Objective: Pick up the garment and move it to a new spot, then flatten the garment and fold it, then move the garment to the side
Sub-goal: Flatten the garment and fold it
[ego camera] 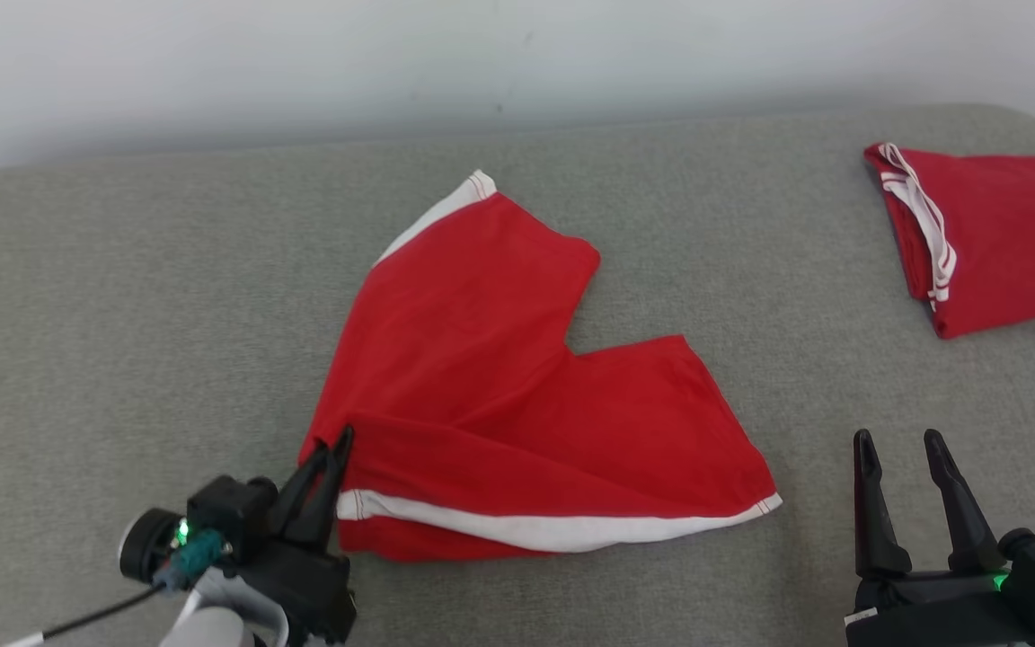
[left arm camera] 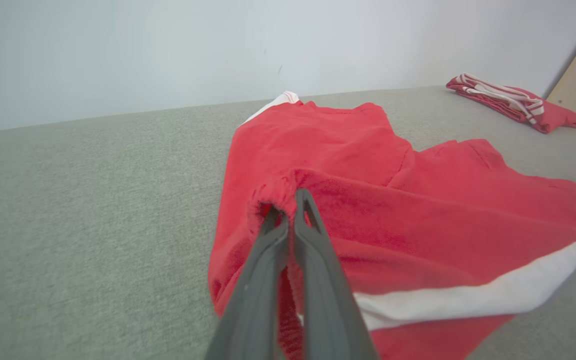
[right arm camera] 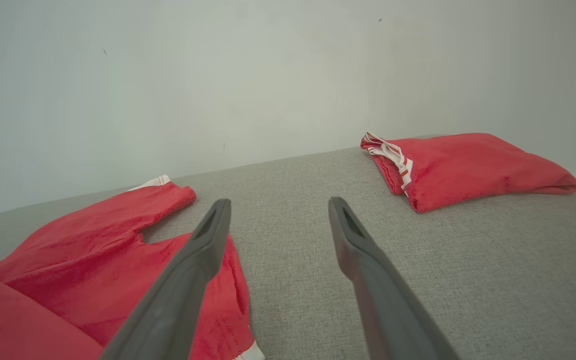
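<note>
Midway on the grey pad, the red garment is pinched at its near-left corner by the left gripper, a thin hold that could slip if dragged while the right gripper gapes empty.

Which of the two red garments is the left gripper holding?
The unfolded shorts in the middle, pinched by the left gripper at their edge; the folded garment lies far right, untouched.

Garment — lower edge in frame
</note>
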Tool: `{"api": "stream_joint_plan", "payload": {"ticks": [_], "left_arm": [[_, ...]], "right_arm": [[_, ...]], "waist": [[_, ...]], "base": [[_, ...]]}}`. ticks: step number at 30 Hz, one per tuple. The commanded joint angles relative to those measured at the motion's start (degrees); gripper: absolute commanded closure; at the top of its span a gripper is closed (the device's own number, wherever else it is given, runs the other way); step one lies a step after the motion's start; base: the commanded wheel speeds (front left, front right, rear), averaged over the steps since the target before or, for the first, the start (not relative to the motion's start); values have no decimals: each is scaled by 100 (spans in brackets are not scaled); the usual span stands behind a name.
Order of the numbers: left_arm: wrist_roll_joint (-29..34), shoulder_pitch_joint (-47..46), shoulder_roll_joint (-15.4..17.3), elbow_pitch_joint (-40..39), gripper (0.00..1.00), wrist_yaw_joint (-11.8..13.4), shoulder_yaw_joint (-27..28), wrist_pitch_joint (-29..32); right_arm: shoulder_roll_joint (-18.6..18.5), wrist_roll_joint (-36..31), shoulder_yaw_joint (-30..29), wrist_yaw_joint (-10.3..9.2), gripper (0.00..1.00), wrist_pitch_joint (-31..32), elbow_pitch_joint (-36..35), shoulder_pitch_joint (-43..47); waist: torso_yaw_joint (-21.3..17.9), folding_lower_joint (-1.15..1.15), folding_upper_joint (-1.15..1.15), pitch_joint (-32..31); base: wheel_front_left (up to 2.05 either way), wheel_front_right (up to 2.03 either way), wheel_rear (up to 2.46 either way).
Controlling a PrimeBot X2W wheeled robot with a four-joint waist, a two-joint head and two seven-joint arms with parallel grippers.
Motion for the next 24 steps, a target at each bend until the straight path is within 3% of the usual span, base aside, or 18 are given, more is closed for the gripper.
{"api": "stream_joint_plan", "payload": {"ticks": [1,7,13,14,15,16,24], "left_arm": [[-34,-183,20,142,100,-4,-12,-44],[-170,-733,84,957,100,-1,-108,-53],[-99,-905,-1,1245,100,-1,-102,-55],[-87,-889,-20,1221,64,-2,-88,-56],[-56,-854,-25,1205,53,-1,-80,-55],[-29,-816,-45,1186,0,-2,-59,-56],[51,-278,-325,728,0,-1,246,-56]], "right_arm": [[-19,-36,-6,-17,0,0,19,-79],[31,-20,10,-17,0,0,119,-201],[56,-38,-27,-17,0,0,194,-229],[60,-48,-40,-17,0,0,198,-216],[67,-55,-47,-17,0,0,209,-197],[71,-53,-48,-17,0,0,219,-177],[100,2,-21,-17,0,0,261,-87]], "waist": [[-176,0,0,175],[-311,0,0,308],[-301,0,0,299],[-276,0,0,282],[-245,0,0,250],[-210,0,0,220],[64,0,0,-44]], "base": [[0,0,0],[0,0,0],[0,0,0],[0,0,0],[0,0,0],[0,0,0],[0,0,0]]}}
